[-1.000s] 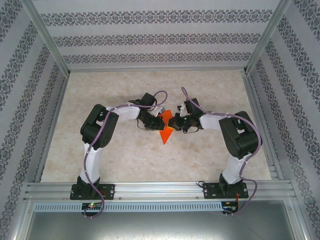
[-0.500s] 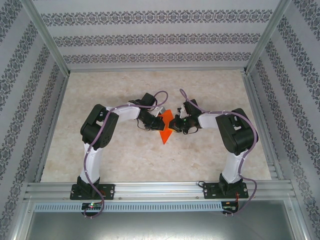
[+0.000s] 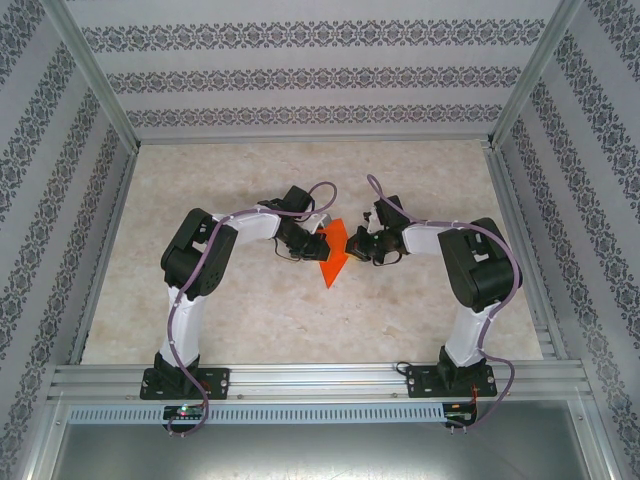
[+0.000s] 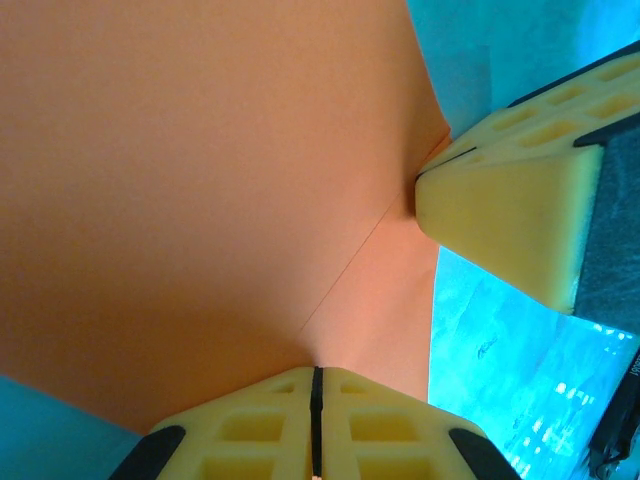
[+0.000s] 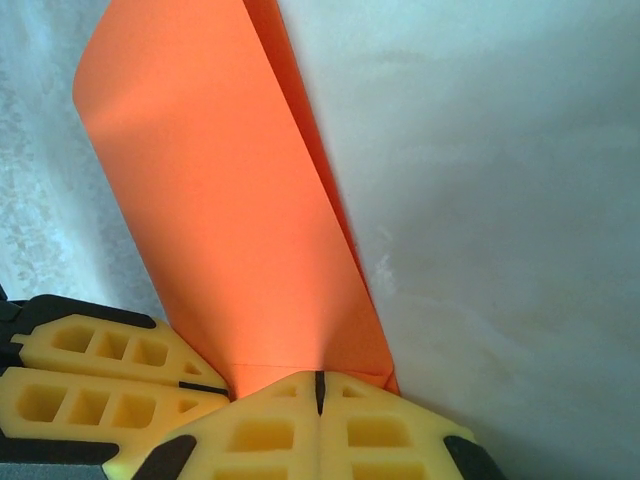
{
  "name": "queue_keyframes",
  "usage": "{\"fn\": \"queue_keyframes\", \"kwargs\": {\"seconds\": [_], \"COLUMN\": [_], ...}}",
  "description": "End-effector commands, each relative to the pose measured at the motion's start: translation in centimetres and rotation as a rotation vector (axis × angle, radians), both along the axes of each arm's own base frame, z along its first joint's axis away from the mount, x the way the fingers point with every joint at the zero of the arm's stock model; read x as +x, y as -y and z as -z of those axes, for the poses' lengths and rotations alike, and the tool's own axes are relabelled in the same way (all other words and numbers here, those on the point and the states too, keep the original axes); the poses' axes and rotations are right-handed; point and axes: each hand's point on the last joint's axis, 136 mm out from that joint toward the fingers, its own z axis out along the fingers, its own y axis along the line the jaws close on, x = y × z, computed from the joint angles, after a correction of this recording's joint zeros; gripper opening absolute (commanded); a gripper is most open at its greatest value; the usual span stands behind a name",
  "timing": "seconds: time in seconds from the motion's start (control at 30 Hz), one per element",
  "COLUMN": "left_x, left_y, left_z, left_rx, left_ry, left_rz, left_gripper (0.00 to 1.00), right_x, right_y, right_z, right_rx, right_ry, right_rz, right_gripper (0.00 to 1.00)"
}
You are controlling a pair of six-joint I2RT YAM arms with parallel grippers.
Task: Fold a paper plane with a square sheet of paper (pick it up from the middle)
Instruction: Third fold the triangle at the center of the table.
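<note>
Top external: my left gripper (image 3: 319, 244) and right gripper (image 3: 352, 247) are both pinched shut on the paper plane (image 3: 330, 265), mid-fold I reckon. Next needs a clean crease pressed without tearing.

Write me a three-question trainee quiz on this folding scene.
1. True or false: the right gripper stands open, clear of the orange paper.
2. In the top view, the paper's tip points: A) toward the arm bases; B) away from them; C) leftward.
3. Fill in: the left gripper is ____ on the paper.
Key: 1 false; 2 A; 3 shut.
</note>
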Motion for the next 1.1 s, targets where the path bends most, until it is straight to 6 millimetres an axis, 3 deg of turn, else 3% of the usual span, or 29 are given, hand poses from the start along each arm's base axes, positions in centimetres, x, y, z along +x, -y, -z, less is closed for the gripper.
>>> {"fn": "queue_keyframes", "kwargs": {"seconds": [0.0,0.27,0.47,0.73,1.07], "left_x": [-2.6,-2.6,-2.4,-2.2,-2.2], "left_y": [-4.4,-4.1,-3.6,-3.2,-3.2], "left_z": [6.1,5.8,5.7,5.4,5.7], "left_rx": [0.252,0.231,0.205,0.189,0.183], "left_ry": [-0.079,-0.081,-0.087,-0.088,-0.098], "left_rz": [-0.007,-0.008,-0.01,-0.01,-0.013], "left_gripper": [0.11,0.11,0.11,0.11,0.11], "right_x": [0.7,0.3,-1.3,-3.1,-4.9], "right_y": [3.4,4.4,0.1,-4.3,-4.5], "right_z": [1.1,-1.6,-4.1,-2.1,0.5], "right_rx": [-0.148,-0.213,-0.054,0.024,-0.003], "right_ry": [0.008,0.075,0.103,0.029,-0.038], "right_rz": [0.071,0.067,0.003,-0.052,-0.078], "right_gripper": [0.0,0.0,0.0,0.0,0.0]}}
